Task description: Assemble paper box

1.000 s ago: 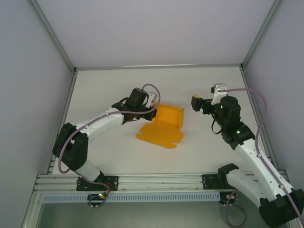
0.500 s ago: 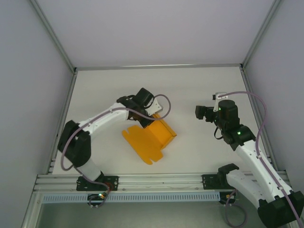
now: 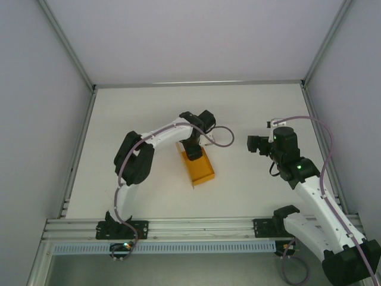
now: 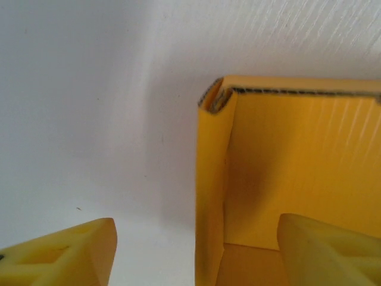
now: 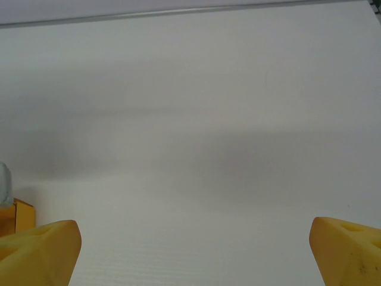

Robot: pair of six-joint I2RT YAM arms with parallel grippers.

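The paper box (image 3: 201, 171) is an orange-yellow open tray lying on the white table (image 3: 149, 113), just left of the middle. My left gripper (image 3: 194, 152) hangs over its far end. In the left wrist view the box (image 4: 297, 161) shows a folded corner and an upright side wall. My left gripper (image 4: 196, 238) is open and straddles that wall, one finger inside the box and one outside, with neither finger touching the card. My right gripper (image 3: 252, 145) hovers to the right of the box, open with nothing between its fingers (image 5: 36, 253).
Grey enclosure walls and a metal frame rail (image 3: 196, 83) bound the table at the back and sides. An aluminium rail (image 3: 196, 226) with the arm bases runs along the near edge. A sliver of the box (image 5: 18, 214) shows at the left of the right wrist view.
My left arm swung right and turned the box round, and the lid panel that lay flat no longer spreads out. The left gripper was shut and has opened. The right gripper came down and a little sideways.
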